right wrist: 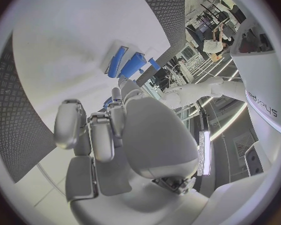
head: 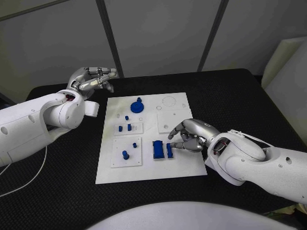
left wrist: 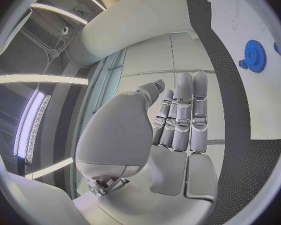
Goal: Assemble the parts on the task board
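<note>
Board: white rectangular plastic task board [head: 183,165], centre frame on black counter [head: 250,96]. Small blue plastic parts [head: 161,149] lower centre; blue toothed gear [head: 137,105] upper centre. Right robot hand [head: 188,135] curled beside parts, apparently positioning; grip unclear. Left robot hand [head: 93,79], upper left, fingers straight, empty, parked clear.

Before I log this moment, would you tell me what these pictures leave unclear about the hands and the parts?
- Head view: whether the right hand touches the two upright blue parts; its fingers cover the contact.
- Right wrist view: the fingers partly hide a blue part.
- Head view: the small blue parts are too small to tell their shapes.
- Left wrist view: the blue gear sits near the circle's rim, bent by the lens.
</note>
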Robot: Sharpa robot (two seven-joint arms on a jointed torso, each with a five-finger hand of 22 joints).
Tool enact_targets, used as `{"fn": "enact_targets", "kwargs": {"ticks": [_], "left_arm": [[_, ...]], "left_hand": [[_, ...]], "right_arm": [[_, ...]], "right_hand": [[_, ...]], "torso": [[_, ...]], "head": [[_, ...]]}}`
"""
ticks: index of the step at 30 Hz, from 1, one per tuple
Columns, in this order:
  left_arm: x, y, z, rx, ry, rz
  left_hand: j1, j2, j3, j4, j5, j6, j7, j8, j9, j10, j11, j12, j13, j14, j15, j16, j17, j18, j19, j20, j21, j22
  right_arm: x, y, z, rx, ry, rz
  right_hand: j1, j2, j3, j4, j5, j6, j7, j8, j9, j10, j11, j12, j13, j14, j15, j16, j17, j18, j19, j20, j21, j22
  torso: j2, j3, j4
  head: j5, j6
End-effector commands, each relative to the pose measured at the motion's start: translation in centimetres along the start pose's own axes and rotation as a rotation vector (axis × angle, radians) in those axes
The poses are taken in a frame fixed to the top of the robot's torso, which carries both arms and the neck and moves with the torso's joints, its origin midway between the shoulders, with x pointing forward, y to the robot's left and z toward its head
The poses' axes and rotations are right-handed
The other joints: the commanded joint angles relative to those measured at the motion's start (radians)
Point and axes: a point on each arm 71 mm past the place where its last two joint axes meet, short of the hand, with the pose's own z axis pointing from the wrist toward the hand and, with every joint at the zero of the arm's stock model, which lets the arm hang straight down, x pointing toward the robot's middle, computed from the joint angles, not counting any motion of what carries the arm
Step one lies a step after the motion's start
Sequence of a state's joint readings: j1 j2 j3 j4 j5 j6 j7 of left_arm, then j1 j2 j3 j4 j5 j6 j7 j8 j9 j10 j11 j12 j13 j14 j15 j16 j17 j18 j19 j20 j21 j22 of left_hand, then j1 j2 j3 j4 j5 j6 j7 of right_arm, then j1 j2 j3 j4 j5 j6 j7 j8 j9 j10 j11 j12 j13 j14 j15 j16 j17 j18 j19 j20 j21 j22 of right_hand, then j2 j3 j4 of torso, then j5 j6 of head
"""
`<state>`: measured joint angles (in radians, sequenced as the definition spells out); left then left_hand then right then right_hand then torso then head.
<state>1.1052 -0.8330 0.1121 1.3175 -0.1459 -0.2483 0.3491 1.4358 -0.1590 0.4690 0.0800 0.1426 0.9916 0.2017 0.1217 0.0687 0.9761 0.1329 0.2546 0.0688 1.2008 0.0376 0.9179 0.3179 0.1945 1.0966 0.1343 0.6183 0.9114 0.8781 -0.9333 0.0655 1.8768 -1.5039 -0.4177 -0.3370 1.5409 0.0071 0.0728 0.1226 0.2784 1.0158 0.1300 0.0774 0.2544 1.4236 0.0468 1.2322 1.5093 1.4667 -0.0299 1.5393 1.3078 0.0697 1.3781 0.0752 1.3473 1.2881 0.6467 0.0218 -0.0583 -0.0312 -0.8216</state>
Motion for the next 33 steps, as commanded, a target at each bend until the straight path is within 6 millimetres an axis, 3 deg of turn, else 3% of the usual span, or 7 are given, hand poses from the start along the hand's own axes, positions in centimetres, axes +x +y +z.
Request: {"fn": "enact_targets", "kwargs": {"ticks": [1,26,33], "left_arm": [[0.1,-0.1,0.0,0.005,0.006,-0.005],[0.1,-0.1,0.1,0.005,0.007,-0.006],[0.0,-0.1,0.0,0.004,0.006,-0.005]], "left_hand": [[-0.005,0.003,-0.006,-0.002,-0.004,-0.007,0.001,0.006,-0.001,-0.006,0.001,0.004,-0.001,-0.007,0.003,-0.002,-0.001,-0.012,-0.007,0.003,-0.006,-0.001],[-0.006,0.004,-0.007,-0.003,-0.004,-0.009,0.002,0.008,-0.001,-0.008,0.002,0.008,0.000,-0.007,0.003,-0.001,-0.003,-0.011,-0.006,0.003,-0.007,-0.002],[-0.006,0.004,-0.007,-0.003,-0.004,-0.009,0.002,0.008,-0.001,-0.008,0.002,0.008,0.000,-0.007,0.003,-0.001,-0.003,-0.011,-0.006,0.003,-0.007,-0.002]], "right_arm": [[0.4,0.2,0.1,-0.029,0.046,-0.030],[1.4,-0.1,0.2,-0.009,0.085,-0.039],[1.3,0.0,0.2,-0.004,0.061,-0.047]], "right_hand": [[0.000,-0.003,0.012,0.001,0.006,0.016,0.001,-0.006,-0.009,0.007,-0.005,0.008,-0.149,0.092,0.001,0.001,0.206,0.002,0.002,0.006,0.004,0.002],[-0.044,-0.020,0.046,0.017,0.006,0.057,-0.008,-0.008,-0.043,0.011,-0.011,0.018,-0.144,0.092,-0.003,0.003,0.209,0.001,0.004,0.003,0.008,0.008],[-0.060,-0.032,0.056,0.019,-0.003,0.095,-0.021,0.005,-0.050,0.016,-0.021,0.028,-0.138,0.092,-0.010,0.003,0.209,0.001,0.006,-0.002,0.009,0.011]], "torso": [[0.001,-0.0002,-0.0004],[0.000,-0.0004,-0.0017],[-0.001,-0.0008,-0.0011]], "head": [[0.001,-0.002],[0.006,-0.010],[0.004,-0.011]]}}
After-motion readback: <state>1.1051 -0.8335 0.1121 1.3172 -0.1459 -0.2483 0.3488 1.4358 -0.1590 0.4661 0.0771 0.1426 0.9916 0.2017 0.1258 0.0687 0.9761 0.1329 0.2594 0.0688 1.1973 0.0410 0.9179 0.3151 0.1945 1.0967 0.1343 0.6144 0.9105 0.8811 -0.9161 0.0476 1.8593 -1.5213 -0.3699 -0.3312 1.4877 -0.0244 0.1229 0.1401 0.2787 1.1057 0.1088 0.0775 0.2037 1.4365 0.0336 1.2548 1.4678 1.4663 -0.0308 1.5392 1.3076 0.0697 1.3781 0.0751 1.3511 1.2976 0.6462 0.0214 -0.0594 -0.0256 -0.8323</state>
